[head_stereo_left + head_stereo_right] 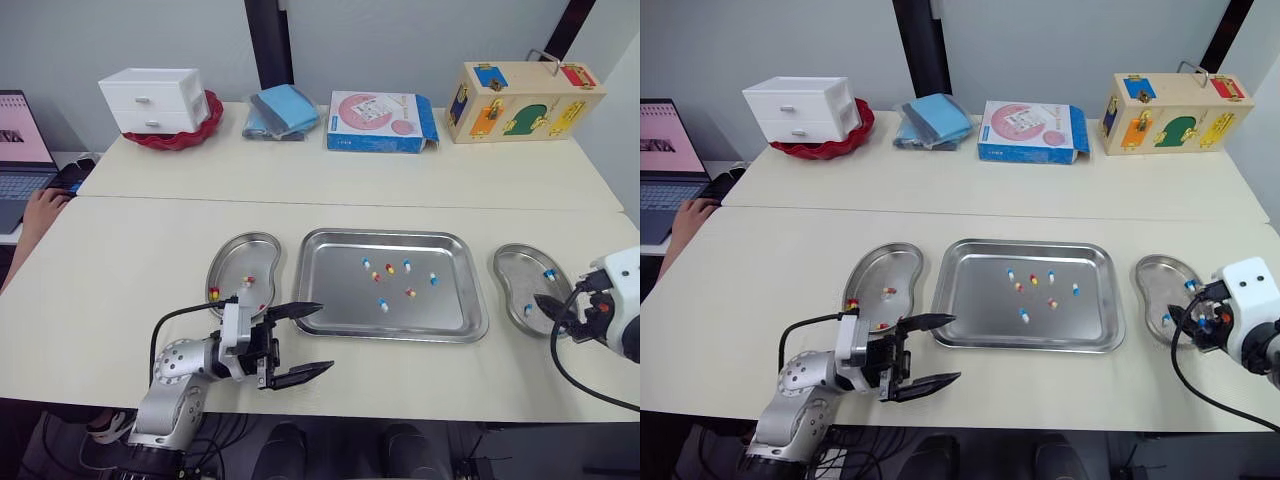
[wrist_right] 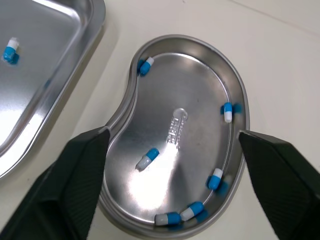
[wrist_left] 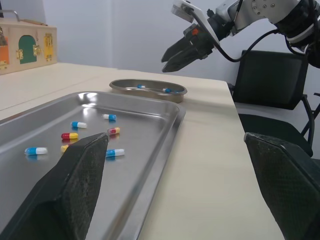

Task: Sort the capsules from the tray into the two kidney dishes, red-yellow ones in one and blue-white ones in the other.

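Note:
The steel tray point(image 1: 330, 270) in the middle of the near table holds several loose capsules, both blue-white point(image 1: 383, 306) and red-yellow point(image 1: 410, 293). A kidney dish point(image 1: 240, 255) to the left of the tray holds several red-yellow capsules point(image 1: 248, 281). On the opposite side, a second kidney dish point(image 2: 200, 75) contains several blue-white capsules point(image 2: 148, 157). My left gripper point(image 1: 322, 338) is open and empty, low over the table by the tray's front left corner. My right gripper point(image 2: 172, 134) hovers open and empty above the right dish.
On the far table stand a white drawer box point(image 1: 155, 100) on a red plate, folded blue cloths point(image 1: 282, 110), a flat blue-pink box point(image 1: 378, 122) and a wooden toy box point(image 1: 520, 100). A laptop point(image 1: 20, 150) and a person's hand point(image 1: 42, 212) are at the left edge.

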### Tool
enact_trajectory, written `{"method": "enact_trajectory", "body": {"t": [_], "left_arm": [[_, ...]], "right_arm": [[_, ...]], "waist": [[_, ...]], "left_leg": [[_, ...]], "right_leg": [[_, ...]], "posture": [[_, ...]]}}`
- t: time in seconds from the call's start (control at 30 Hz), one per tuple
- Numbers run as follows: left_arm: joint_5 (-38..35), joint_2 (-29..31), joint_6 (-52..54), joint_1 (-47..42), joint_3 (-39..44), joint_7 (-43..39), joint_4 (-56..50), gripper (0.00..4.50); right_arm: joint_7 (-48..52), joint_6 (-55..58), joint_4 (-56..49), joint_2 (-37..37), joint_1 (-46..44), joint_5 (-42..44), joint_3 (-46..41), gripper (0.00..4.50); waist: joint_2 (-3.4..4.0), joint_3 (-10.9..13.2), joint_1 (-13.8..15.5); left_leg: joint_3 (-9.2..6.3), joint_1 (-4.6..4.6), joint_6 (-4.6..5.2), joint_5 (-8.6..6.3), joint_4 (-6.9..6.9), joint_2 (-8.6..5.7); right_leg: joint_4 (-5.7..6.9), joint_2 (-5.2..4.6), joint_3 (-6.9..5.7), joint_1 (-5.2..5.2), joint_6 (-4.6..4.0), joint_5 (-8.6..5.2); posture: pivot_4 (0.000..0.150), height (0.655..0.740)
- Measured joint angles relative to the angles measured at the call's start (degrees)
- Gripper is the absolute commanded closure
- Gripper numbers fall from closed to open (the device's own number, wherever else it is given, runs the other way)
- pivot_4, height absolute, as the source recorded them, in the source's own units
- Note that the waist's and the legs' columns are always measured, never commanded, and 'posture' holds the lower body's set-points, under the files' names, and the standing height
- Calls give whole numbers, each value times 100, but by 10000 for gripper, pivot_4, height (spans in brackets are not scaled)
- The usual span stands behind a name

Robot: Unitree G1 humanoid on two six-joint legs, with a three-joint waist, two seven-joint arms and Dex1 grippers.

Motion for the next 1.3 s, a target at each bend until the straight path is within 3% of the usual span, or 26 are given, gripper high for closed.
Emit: {"method": "enact_trajectory", "body": {"t": [0.27, 0.53, 0.77, 0.93, 1.17, 1.3], "left_arm": [[382, 1042, 1457, 1065, 1078, 1659, -832, 0], [378, 2003, 1828, 2406, 2893, 1620, -471, 0], [420, 1899, 1908, 3257, 3557, 1482, -393, 0], [324, 1778, 2174, 3491, 3756, 1640, -1054, 0], [-15, 1828, 2978, 3355, 3980, 1908, -2135, 0], [-518, 1978, 3476, 2715, 3551, 2076, -2974, 0]], "right_arm": [[1268, -2547, 160, 98, 1413, -20, -439, 536], [2885, -4361, 2075, -426, 2357, -103, -1098, 536], [3479, -4936, 3458, -914, 2250, -197, -1072, 536], [3533, -5102, 3671, -1010, 2054, -225, -906, 536], [3620, -5233, 3793, -1040, 1977, -244, -792, 536], [3702, -5263, 3799, -1038, 2193, -242, -805, 536]], "waist": [[-2, 1, -7], [-14, 7, -5], [-23, 12, -11], [-26, 13, -2], [-26, 13, 5], [-21, 11, 16]], "left_leg": [[5, 6, 0, 0, 0, 1], [16, 13, 0, -1, -4, 2], [21, 12, -1, -1, -10, 5], [20, 12, -2, -1, -7, 5], [19, 11, -2, -1, -8, 5], [20, 13, -2, -1, -4, 4]], "right_leg": [[-1, -2, 4, 6, 1, -1], [-5, -3, 8, 6, -5, -6], [-7, -3, 10, 3, -10, -10], [-7, -3, 10, 5, -9, -10], [-8, -3, 9, 7, -9, -10], [-8, -4, 10, 14, -6, -8]], "posture": [[1500, 7337], [1500, 7337], [1500, 7337], [1500, 7337], [1500, 7337], [1500, 7337]]}}
